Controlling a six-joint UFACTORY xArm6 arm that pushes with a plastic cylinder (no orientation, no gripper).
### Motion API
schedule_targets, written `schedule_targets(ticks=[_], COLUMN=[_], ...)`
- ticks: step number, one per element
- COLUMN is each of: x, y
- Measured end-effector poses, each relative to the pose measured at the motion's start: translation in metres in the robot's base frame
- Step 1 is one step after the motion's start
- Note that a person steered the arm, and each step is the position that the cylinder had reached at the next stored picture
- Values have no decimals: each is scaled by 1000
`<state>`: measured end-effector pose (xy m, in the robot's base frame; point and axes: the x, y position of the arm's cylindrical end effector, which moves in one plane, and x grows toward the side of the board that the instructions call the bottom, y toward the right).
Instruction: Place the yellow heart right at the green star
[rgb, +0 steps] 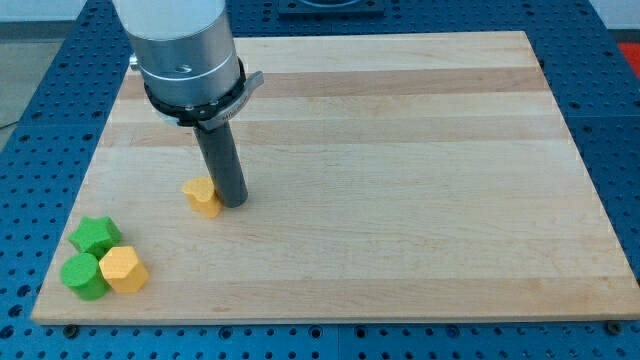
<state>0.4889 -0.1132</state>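
My tip (233, 204) rests on the wooden board (400, 150), touching the yellow heart (203, 197) from its 3 o'clock side; the rod carries no jaws, so no hold state applies. The green star (95, 236) lies well apart at the heart's 8 o'clock, near the board's lower-left corner. A green cylinder (84, 275) and a yellow hexagon (123, 269) sit bunched against the star at its 6 and 4 o'clock

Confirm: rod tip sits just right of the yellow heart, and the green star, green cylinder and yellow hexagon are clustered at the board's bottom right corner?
Not quite. My tip does sit just right of the yellow heart, but the green star, green cylinder and yellow hexagon are clustered at the bottom left corner of the board, as the camera view shows.
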Motion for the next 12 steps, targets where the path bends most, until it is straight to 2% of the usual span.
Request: schedule_targets(ticks=[1, 2, 3, 4, 5, 6, 7, 8, 9, 10, 11, 12], x=[-6, -12, 4, 9, -14, -14, 23, 32, 5, 0, 30, 60], y=[21, 3, -47, -49, -52, -89, -98, -98, -86, -41, -11, -21])
